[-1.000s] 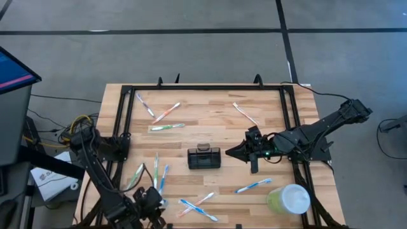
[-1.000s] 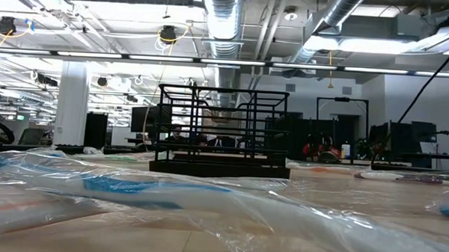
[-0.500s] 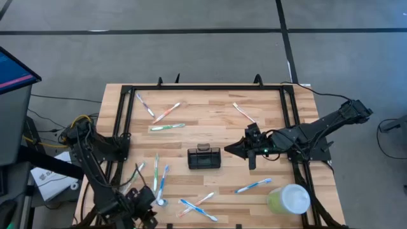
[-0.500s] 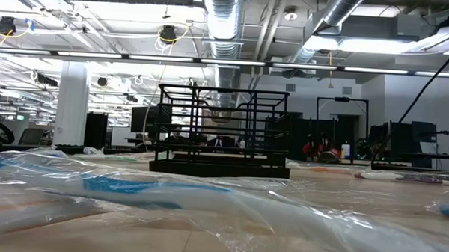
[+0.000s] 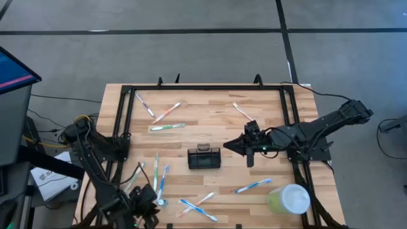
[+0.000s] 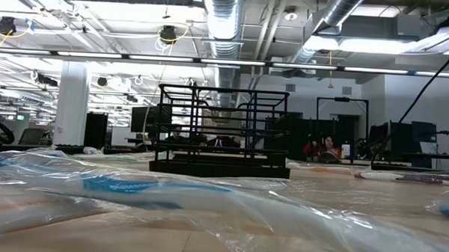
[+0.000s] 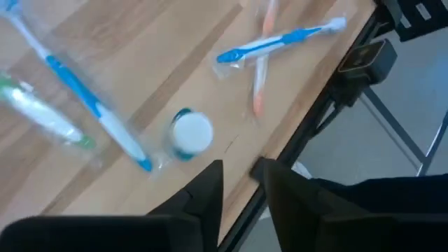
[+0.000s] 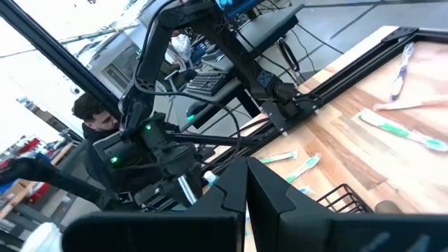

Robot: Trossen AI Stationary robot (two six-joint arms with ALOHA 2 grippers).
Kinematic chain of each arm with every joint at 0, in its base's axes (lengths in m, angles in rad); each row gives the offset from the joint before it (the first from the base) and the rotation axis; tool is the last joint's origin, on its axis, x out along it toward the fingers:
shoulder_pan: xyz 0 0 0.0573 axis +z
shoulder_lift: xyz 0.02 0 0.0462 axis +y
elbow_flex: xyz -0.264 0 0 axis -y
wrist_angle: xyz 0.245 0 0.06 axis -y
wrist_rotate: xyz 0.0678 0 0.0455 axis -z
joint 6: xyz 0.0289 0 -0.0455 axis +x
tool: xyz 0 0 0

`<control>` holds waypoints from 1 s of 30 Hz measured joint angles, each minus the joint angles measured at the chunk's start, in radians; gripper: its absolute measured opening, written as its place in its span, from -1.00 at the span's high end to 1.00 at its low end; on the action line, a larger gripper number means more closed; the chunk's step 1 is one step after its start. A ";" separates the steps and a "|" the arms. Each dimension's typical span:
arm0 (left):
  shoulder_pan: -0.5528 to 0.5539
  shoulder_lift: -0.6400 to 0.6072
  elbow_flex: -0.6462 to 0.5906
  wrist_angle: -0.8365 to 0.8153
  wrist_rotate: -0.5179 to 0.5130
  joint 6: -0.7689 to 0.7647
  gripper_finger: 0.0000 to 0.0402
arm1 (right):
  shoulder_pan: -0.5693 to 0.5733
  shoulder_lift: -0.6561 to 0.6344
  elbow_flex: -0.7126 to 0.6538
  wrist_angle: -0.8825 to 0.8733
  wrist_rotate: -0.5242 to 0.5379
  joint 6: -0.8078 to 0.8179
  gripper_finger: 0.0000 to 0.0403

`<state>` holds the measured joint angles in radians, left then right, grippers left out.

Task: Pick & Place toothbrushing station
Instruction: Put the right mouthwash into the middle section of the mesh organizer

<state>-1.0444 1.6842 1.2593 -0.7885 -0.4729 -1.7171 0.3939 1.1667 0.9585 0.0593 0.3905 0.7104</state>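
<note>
Wooden table (image 5: 210, 127) ringed by a black frame rail (image 5: 206, 88) on far, left and right sides; near edge runs along the bottom of the high view. Open board between the far toothbrushes and the station, and a bare strip right of the station up to the right gripper.

Right arm (image 5: 318, 130) reaching in from the right side, stretched high and leftward across the rail. Right gripper (image 5: 236, 145) just right of the station, apart from it, tips pointing left at it. Fingers (image 8: 231, 192) pressed together, nothing between them.

Left arm (image 5: 95, 165) folded at the near-left corner, elbow out over the left rail. Left gripper (image 5: 147, 207) at the near edge, pointing down. Wrist view: fingers (image 7: 210, 189) parted by a narrow gap, holding nothing, hanging over the table edge beside a small white-and-blue round cap (image 7: 190, 131).

Toothbrushing station (image 5: 204, 158): small black rectangular wire-framed box, mid-table, square to the edges, upright; low view shows open bars (image 6: 223, 130).

Pale green cup (image 5: 288, 200) with white lid, near-right corner. Wrapped toothbrushes scattered: three far-left (image 5: 166, 113), one far-right (image 5: 244, 113), a group near-left (image 5: 157, 175), a crossed pair at the near edge (image 5: 198, 205), a blue one (image 5: 253, 186) between station and cup.
</note>
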 joint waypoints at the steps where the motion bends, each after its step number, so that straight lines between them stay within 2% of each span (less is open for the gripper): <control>1: 0.003 0.007 0.000 0.016 0.011 0.008 0.55 | -0.004 0.000 0.000 0.000 0.000 -0.008 1.00; 8: -0.020 0.046 0.000 0.089 0.114 0.008 0.60 | -0.030 0.000 0.000 -0.009 0.000 -0.012 1.00; 16: -0.022 0.067 0.001 0.079 0.034 0.003 0.60 | -0.061 0.000 0.000 -0.007 0.000 -0.012 1.00; 25: -0.027 0.129 0.001 0.066 0.084 -0.015 0.53 | -0.078 0.000 0.000 -0.005 -0.019 -0.013 1.00; 30: -0.031 0.121 0.001 0.057 0.024 -0.040 0.45 | -0.078 0.000 0.000 -0.004 -0.027 -0.012 1.00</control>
<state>-1.0752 1.8057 1.2602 -0.7319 -0.4494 -1.7569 0.3157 1.1664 0.9585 0.0555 0.3637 0.6983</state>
